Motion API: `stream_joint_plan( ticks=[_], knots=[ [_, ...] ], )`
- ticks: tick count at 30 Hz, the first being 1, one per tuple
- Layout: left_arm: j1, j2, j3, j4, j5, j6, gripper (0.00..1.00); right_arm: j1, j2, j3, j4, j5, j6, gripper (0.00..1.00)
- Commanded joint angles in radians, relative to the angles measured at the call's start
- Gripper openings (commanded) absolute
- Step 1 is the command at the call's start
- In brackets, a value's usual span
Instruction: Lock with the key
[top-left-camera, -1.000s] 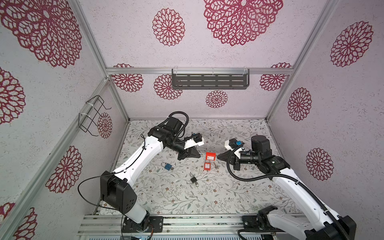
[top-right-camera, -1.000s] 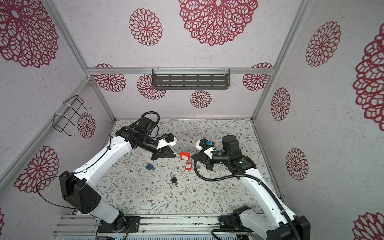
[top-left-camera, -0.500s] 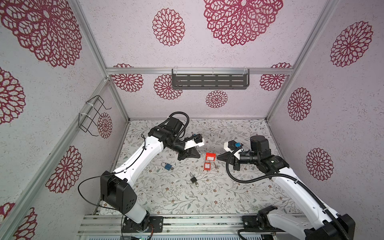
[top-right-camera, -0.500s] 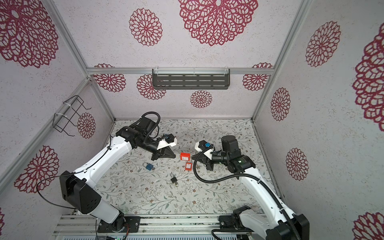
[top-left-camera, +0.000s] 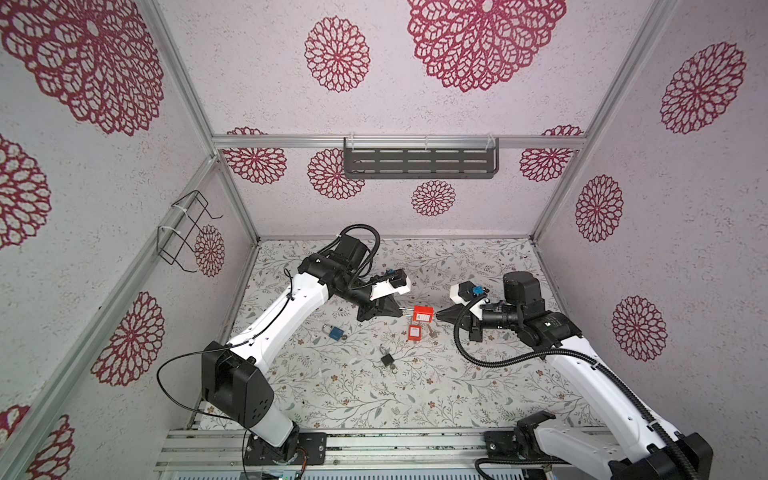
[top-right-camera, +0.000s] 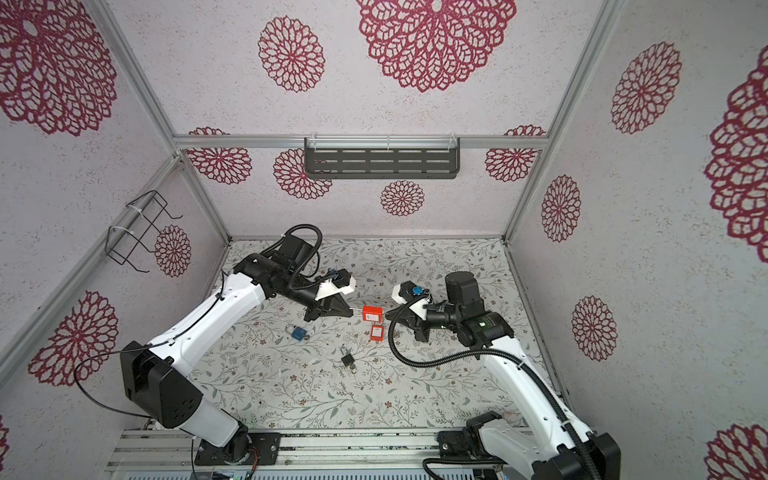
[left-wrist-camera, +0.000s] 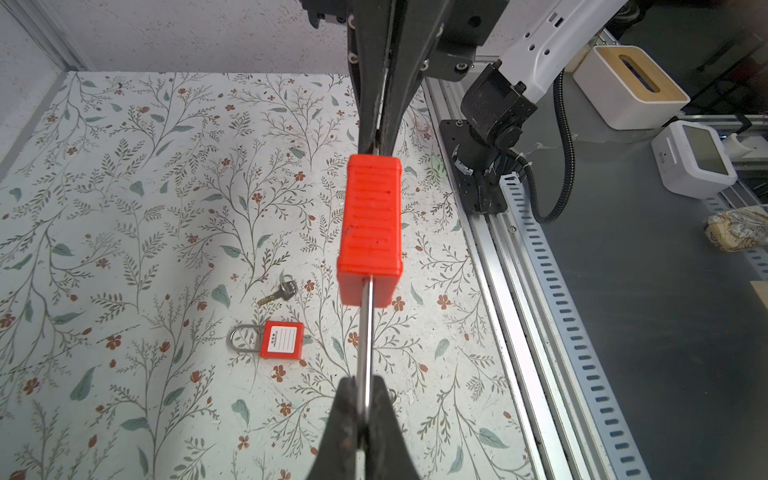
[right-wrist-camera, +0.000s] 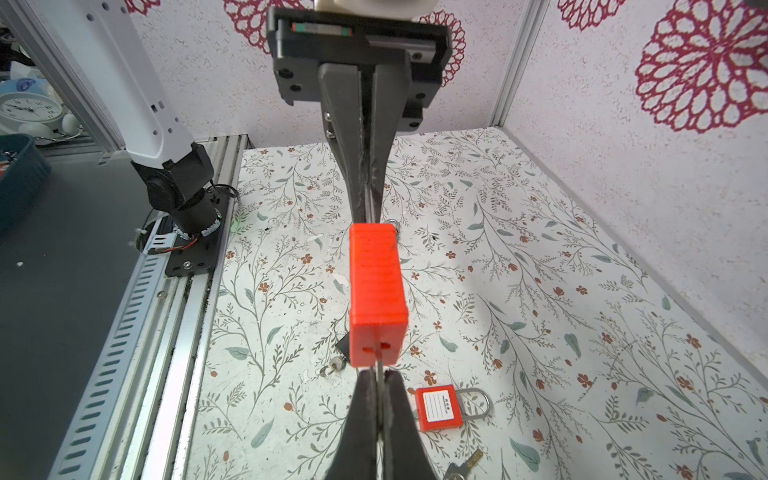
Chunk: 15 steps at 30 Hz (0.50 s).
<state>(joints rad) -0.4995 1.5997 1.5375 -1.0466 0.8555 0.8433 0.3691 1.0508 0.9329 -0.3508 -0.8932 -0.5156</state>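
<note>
little has shifted since a second ago: both hands sit where they were, with the lock strung between them. closest to me runs a metal rail (top-left-camera: 374, 444). beyond it lies the desk (top-left-camera: 340, 399), papered with leafy sprigs and small red flowers. the walls carry big crimson rosettes, with a wire basket (top-left-camera: 187, 232) on the left wall and a dark slotted shelf (top-left-camera: 419, 163) on the far one.

i count four padlocks. the black padlock (top-left-camera: 387, 360), blue padlock (top-left-camera: 334, 332) and small red padlock (top-left-camera: 414, 332) lie on the desk, and the big red padlock (top-left-camera: 424, 314) hangs in the air above it. two keys show clearly: a loose key (left-wrist-camera: 277, 294) near the small red padlock, and the key (right-wrist-camera: 379, 368) in the big red padlock's base.

my left hand (top-left-camera: 399, 312) is clamped tight on its steel shackle (left-wrist-camera: 365, 340). my right hand (top-left-camera: 439, 315) is pinched closed on the key.
</note>
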Motion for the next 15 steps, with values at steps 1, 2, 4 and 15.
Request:
stream_joint_plan(
  ticks=[1,2,4,15],
  knots=[
    [0.007,-0.035,-0.018,-0.031,0.019,0.005,0.0,-0.045,-0.002,0.023,-0.051,0.029,0.028,0.0],
    [0.007,-0.037,-0.02,-0.029,0.017,0.005,0.0,-0.048,0.001,0.022,-0.055,0.027,0.03,0.0],
    [0.007,-0.041,-0.023,-0.023,0.014,0.005,0.0,-0.053,0.007,0.018,-0.064,0.014,0.046,0.0],
    [0.007,-0.05,-0.031,-0.008,0.015,-0.003,0.0,-0.058,-0.008,0.022,-0.092,0.029,0.009,0.0]
  ],
)
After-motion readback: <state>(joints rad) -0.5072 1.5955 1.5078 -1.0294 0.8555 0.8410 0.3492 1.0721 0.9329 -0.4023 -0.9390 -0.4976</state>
